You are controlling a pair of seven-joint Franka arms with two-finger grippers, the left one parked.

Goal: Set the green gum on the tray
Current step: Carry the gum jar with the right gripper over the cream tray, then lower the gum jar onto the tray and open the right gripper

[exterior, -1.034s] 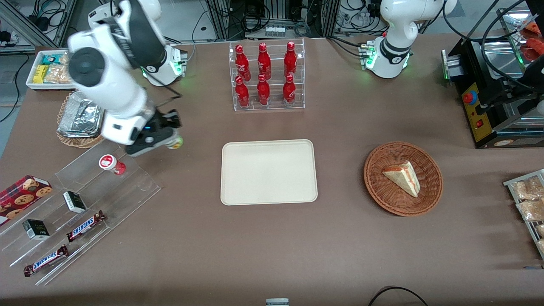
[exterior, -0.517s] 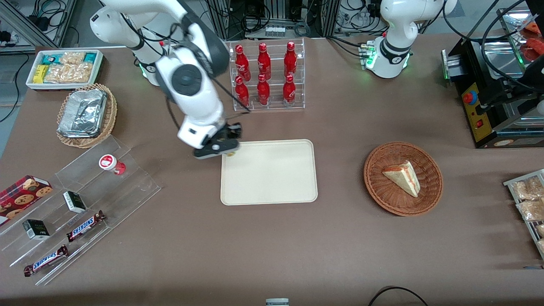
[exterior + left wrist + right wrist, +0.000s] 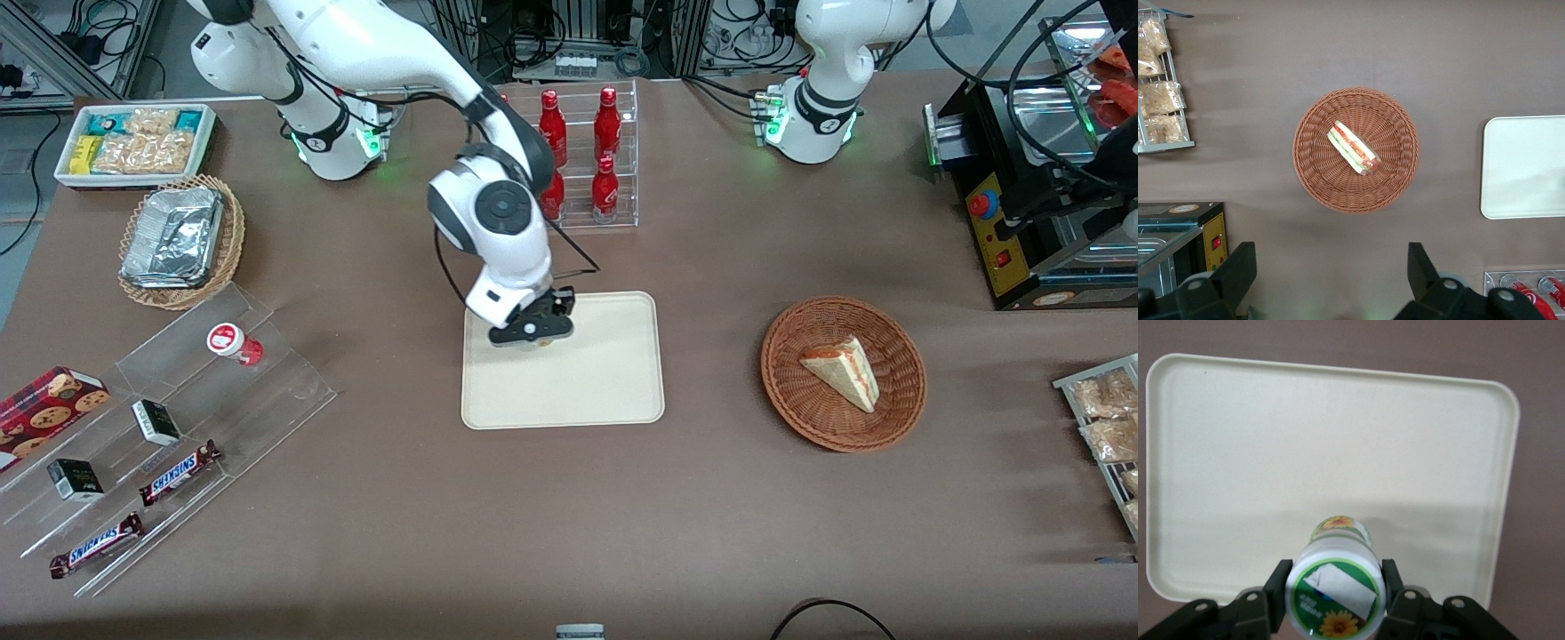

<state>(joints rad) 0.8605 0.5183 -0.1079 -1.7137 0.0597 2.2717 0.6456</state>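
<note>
My right gripper (image 3: pixel 532 336) hangs over the cream tray (image 3: pixel 605 382), above the part of it nearer the working arm's end and toward the bottle rack. In the right wrist view the gripper (image 3: pixel 1335 597) is shut on the green gum (image 3: pixel 1335 593), fingers (image 3: pixel 1276 595) pressed on either side of its white lid with green rim. The bottle stands upright above the tray's flat surface (image 3: pixel 1271 453). In the front view the gum is hidden under the gripper body. I cannot tell whether the bottle's base touches the tray.
A red-lidded gum bottle (image 3: pixel 233 343) lies on the clear stepped shelf (image 3: pixel 178 427) with candy bars and small boxes. A rack of red bottles (image 3: pixel 582 169) stands close to the arm. A wicker basket with a sandwich (image 3: pixel 843 373) sits toward the parked arm's end.
My right arm has swept from the clear shelf across the table with the green gum and now holds it over the tray. The red gum bottle stayed put.
</note>
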